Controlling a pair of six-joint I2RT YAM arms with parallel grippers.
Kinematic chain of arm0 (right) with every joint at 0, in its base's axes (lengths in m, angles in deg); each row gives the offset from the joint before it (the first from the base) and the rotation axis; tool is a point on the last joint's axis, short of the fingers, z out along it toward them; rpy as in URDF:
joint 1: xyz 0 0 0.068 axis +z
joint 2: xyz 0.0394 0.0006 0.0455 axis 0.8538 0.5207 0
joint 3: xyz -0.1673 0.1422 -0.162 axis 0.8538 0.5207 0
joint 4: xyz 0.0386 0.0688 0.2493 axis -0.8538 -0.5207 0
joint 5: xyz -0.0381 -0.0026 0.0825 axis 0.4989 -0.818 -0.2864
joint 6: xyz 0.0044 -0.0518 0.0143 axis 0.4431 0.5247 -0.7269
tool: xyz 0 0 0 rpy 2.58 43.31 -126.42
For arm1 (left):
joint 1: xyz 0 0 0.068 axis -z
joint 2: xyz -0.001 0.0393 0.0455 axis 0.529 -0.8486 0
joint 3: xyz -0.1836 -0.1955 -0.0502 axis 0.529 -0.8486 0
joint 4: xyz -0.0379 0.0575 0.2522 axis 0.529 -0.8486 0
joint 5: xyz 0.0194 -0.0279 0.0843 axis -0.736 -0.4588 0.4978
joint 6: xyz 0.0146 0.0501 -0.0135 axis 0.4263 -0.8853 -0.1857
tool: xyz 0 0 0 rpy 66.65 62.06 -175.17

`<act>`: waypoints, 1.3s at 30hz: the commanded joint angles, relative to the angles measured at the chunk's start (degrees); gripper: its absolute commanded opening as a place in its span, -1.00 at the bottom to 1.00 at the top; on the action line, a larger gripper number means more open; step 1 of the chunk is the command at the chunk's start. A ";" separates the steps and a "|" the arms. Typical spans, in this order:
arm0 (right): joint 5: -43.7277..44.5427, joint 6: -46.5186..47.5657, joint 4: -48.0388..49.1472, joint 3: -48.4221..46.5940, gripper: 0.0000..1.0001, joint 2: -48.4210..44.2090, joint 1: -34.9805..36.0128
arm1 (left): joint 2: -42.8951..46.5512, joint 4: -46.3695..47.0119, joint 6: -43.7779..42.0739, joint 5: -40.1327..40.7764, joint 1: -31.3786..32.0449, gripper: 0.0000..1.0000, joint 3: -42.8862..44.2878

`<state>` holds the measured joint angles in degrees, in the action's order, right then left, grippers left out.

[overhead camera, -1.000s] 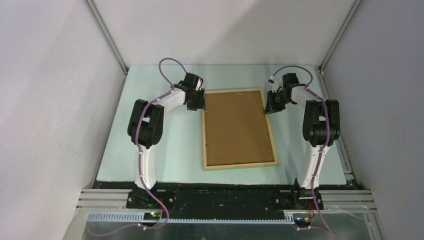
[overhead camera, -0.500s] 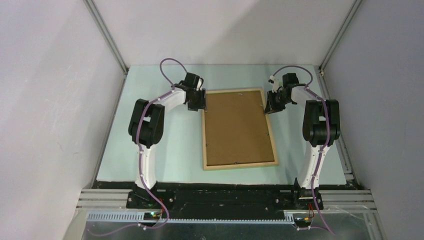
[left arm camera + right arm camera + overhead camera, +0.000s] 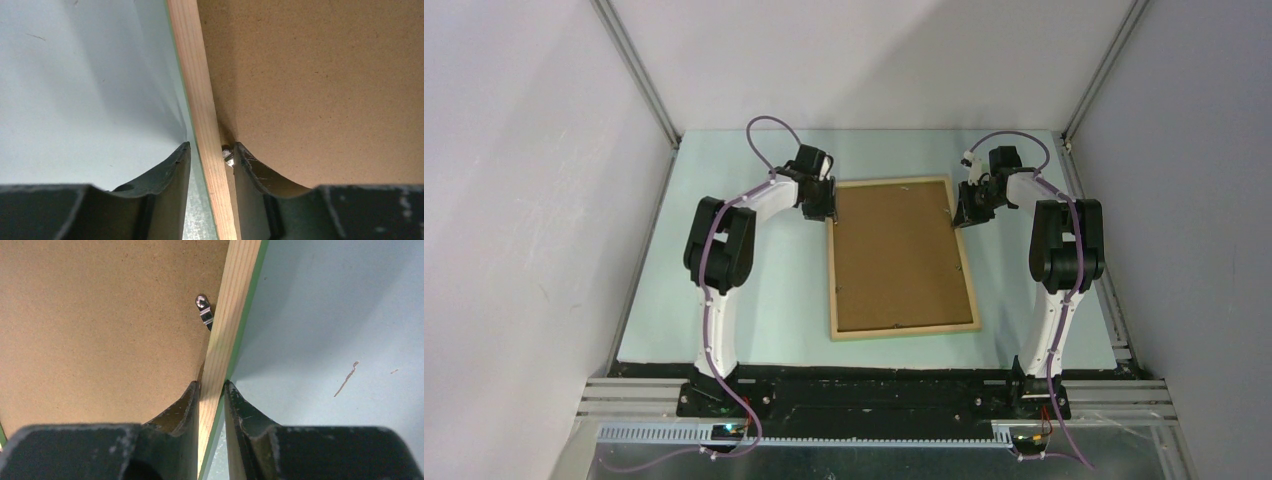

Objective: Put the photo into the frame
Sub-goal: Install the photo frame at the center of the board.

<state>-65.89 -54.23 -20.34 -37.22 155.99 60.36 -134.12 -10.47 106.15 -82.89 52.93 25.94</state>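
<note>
The frame (image 3: 904, 328) lies face down on the table, pale wood up, with a green edge showing below. A brown backing board (image 3: 899, 255) fills it. The photo is not in view. My left gripper (image 3: 822, 212) is at the frame's far left rail. In the left wrist view my left gripper (image 3: 210, 150) is open and straddles the rail (image 3: 195, 75), with a gap on the outer side. My right gripper (image 3: 965, 215) is at the far right rail. In the right wrist view my right gripper (image 3: 212, 387) is shut on the rail (image 3: 235, 300).
Metal clips sit at the rail's inner edge, one by my left gripper (image 3: 226, 152) and one ahead of my right gripper (image 3: 203, 310). The pale green table mat (image 3: 754, 290) is boxed in by white walls on three sides. The mat has a small scratch (image 3: 347, 377).
My left arm's elbow has shifted slightly to the right, the gripper staying at the left rail. The right arm and the frame have not moved.
</note>
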 commanded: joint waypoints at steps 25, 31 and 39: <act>-1.67 0.31 -2.69 0.68 -1.00 0.07 -0.42 | 3.51 0.14 1.27 -1.93 0.44 -0.07 -2.55; -1.71 0.27 -2.86 0.66 -1.00 -0.10 -0.49 | 2.31 -0.20 1.29 -1.92 0.42 0.00 -1.32; -1.75 0.38 -2.82 0.66 -1.00 -0.01 -0.53 | 2.67 -0.27 1.01 -1.59 0.42 -0.26 -2.49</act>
<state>-66.28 -54.23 -20.32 -37.13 155.99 60.10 -132.92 -9.16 107.37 -84.58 52.97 23.58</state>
